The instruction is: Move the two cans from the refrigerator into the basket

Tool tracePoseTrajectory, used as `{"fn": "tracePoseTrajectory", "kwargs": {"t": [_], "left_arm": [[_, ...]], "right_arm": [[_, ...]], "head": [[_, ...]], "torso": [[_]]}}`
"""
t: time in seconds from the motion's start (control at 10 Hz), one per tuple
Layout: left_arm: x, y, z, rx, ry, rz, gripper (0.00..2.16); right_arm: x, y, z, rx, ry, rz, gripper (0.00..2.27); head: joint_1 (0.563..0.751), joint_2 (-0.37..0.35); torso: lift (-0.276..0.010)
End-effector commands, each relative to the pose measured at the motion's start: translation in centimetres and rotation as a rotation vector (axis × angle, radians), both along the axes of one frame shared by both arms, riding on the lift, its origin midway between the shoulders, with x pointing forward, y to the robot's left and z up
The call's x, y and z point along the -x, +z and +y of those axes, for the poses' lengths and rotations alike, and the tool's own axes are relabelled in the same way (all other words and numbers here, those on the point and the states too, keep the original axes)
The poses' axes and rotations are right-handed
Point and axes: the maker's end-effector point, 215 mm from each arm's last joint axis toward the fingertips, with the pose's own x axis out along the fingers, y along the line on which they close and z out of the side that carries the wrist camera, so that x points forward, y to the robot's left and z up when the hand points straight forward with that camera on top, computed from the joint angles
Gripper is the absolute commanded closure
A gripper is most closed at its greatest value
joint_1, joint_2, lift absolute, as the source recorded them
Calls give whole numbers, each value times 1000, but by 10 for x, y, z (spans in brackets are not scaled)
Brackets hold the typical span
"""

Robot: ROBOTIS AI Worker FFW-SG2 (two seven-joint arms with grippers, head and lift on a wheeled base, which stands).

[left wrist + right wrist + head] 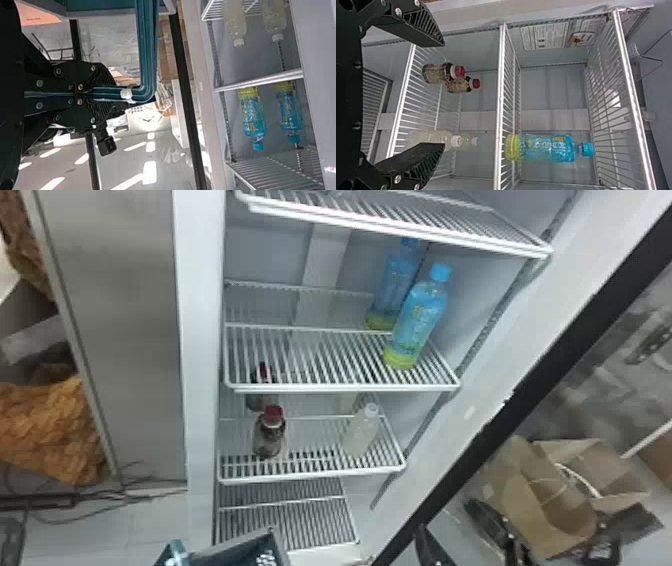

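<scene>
Though slim, basket handle (146, 47) between fingers (102, 76).

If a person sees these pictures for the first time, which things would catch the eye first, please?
Probably the bright blue bottle with its yellow-green base, standing toward the right side of a wire shelf in the refrigerator. Next would come the red-capped bottle on the left of the shelf below, and the teal basket handle, clamped in the left gripper.
</scene>
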Motion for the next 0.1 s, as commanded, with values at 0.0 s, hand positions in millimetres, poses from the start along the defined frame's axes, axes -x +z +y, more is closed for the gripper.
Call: {"fn": "tracePoseTrajectory", "kwargs": {"t": [0.0], "left_arm": [[1,0,0,0,-4,3,1197]], "right_arm": [[0,-1,-1,1,-2,1,151]], "head": [[695,-350]], "torso": [[-35]]}}
